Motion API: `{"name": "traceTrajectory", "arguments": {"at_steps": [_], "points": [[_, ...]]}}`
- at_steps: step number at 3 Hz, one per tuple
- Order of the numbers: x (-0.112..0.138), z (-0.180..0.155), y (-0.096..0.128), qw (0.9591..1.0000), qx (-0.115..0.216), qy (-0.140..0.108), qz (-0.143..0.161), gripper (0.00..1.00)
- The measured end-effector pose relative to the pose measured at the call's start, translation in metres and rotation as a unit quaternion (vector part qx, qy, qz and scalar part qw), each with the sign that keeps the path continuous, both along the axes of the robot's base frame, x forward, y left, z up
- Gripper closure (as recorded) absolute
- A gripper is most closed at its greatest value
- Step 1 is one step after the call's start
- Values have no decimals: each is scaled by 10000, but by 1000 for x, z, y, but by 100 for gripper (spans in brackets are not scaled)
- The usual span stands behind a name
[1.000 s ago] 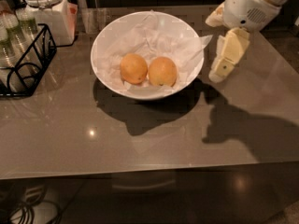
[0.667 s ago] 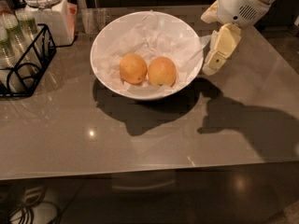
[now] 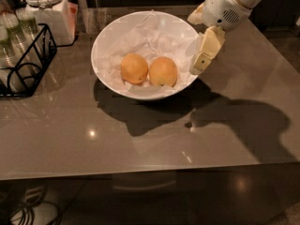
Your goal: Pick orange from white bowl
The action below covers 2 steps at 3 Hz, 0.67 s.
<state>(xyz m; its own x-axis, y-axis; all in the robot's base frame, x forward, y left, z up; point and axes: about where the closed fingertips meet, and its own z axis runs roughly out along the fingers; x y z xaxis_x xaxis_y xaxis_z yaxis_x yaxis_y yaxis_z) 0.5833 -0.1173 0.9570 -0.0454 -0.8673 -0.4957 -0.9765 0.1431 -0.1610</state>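
Fingers [image 3: 206,50] are spread, holding nothing; gripper [image 3: 193,43] hangs at the white bowl [image 3: 96,55], right rim. Your orange [image 3: 134,68] is the right one, touching its twin [image 3: 163,71] on crumpled paper [image 3: 154,34]. Probably firm, fairly light and prone to roll: pinch it across the middle, from above.

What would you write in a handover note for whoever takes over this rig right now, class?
The hand hovers at the right rim of the white bowl, touching no fruit.
The orange lies in the bowl on crumpled paper, just right of another orange fruit.
Done: nothing grasped yet.
Left: reach in, grip the orange, lift it out.
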Motion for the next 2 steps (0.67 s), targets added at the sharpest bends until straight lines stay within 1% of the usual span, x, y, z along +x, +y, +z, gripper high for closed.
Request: {"name": "traceTrajectory", "arguments": {"at_steps": [1,2], "points": [[13,-6,35,9992,254,6,293,0],[21,-11,61,9982,441,-1,415,0]]}}
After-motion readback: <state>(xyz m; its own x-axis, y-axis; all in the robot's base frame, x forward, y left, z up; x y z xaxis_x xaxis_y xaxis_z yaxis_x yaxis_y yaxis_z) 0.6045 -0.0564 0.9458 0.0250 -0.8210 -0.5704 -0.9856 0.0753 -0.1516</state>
